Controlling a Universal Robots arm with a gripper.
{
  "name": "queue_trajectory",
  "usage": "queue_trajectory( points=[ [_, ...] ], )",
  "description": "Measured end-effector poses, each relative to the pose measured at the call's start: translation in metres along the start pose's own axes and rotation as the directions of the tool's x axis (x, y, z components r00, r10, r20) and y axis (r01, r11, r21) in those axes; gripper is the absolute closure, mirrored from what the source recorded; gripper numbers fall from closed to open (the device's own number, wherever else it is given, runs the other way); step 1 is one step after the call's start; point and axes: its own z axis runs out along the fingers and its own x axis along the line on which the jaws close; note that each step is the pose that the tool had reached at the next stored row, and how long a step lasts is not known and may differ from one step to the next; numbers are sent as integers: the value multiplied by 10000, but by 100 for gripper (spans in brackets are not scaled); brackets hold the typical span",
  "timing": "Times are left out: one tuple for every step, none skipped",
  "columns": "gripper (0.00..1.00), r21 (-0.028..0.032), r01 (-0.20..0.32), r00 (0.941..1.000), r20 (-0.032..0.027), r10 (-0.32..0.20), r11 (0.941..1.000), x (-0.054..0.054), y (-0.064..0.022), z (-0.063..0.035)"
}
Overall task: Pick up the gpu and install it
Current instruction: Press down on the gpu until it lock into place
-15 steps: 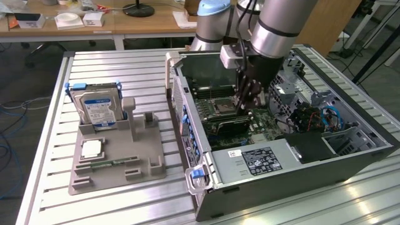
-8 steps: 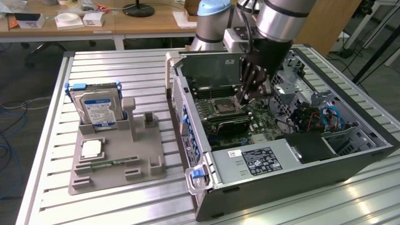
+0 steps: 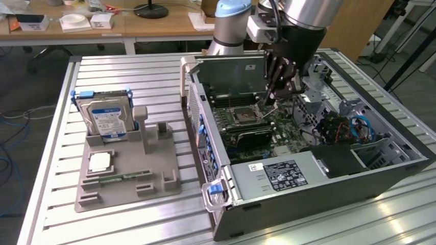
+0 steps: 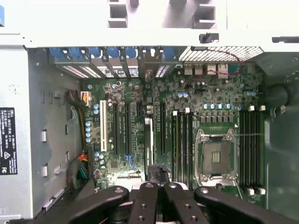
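End effector point(image 3: 271, 102) point(image 4: 158, 189) inside open case point(image 3: 381, 176), fingers pressed together. gpu point(image 3: 250, 134) point(image 4: 149, 144) directly below, on edge in motherboard slot, long axis toward case's blue-latched rear wall.

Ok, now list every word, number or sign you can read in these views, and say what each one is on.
No text can be read well enough to quote.
Blue label on the hard drive: printed, too small to read.
Black label and white sticker on the power supply: print too blurred to read.
Black label on the grey metal cover in the wrist view: white marks, unreadable.
Motherboard: any markings are too small to read.
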Motion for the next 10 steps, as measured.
queue_trajectory(
  points=[
    [89, -1, 0, 10000, -2, 0, 10000, 0, 0, -1],
    [89, -1, 0, 10000, -2, 0, 10000, 0, 0, -1],
    [89, -1, 0, 10000, -2, 0, 10000, 0, 0, -1],
    [89, -2, 0, 10000, -4, 0, 10000, 0, 0, -2],
    [89, -2, 0, 10000, -2, 0, 10000, 0, 0, -1],
    [89, -2, 0, 10000, -3, 0, 10000, 0, 0, -1],
    [89, -4, 0, 10000, -3, 0, 10000, 0, 0, -1],
    [89, -5, 0, 10000, -3, 0, 10000, 0, 0, -1],
    [89, -5, 0, 10000, -3, 0, 10000, 0, 0, -1],
    [89, -6, 0, 10000, -3, 0, 10000, 0, 0, -1]
  ],
)
